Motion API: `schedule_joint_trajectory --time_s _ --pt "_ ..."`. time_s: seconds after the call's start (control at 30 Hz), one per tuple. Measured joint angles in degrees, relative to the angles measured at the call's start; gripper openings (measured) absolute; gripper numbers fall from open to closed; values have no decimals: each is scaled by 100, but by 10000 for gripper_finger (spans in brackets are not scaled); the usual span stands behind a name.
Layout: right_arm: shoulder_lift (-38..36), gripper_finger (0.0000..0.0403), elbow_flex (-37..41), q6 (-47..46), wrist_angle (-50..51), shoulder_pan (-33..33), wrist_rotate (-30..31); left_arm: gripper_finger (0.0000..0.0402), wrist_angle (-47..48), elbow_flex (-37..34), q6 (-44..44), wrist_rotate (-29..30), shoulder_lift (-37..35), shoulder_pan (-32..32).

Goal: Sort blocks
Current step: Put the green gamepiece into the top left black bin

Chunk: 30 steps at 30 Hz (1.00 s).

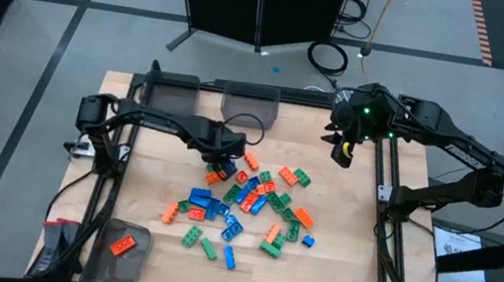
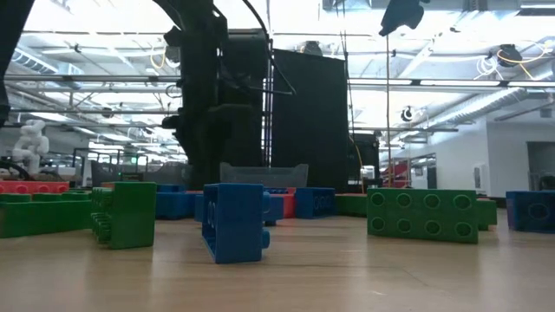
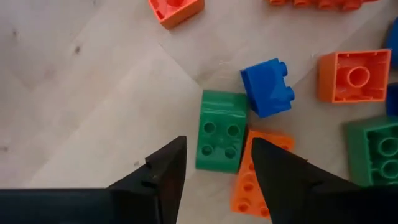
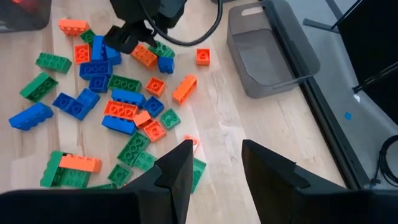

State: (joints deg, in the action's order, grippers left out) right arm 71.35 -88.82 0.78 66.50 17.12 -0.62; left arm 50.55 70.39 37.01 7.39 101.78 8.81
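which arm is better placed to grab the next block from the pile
Left, probably. The left gripper is low over the pile's edge, fingers open above a green block in its wrist view. The right gripper hangs open off to the side, away from the blocks.

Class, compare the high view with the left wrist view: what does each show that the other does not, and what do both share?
Only the high view shows the right gripper raised beside the pile, the grey bin holding one orange block, and two bins at the far edge. Only the left wrist view shows the open jaws of the left gripper poised over a green block, touching a blue block. Both show the wooden table and scattered blocks.
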Motion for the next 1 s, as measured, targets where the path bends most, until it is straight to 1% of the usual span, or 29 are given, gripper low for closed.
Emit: schedule_joint_trajectory --time_s 0.27,0.37,0.47,0.53,0.6,0.83,1.0 --pt "0 135 0 13 19 0 -2 186 -79 -63 283 -76 2 -289" --pt "0 135 0 17 19 0 -7 186 -51 -201 486 380 2 -377" --pt "0 135 0 71 19 0 -14 186 -58 -321 555 440 4 -349" --pt "0 135 0 110 19 0 -15 186 -79 -407 440 438 4 -305" --pt "0 135 0 139 19 0 -15 186 -155 -484 311 398 4 -234" --pt "0 135 0 142 19 0 -15 186 -735 -625 134 -72 4 -128" --pt "0 135 0 139 19 0 -15 186 -844 -737 18 -283 2 -131"
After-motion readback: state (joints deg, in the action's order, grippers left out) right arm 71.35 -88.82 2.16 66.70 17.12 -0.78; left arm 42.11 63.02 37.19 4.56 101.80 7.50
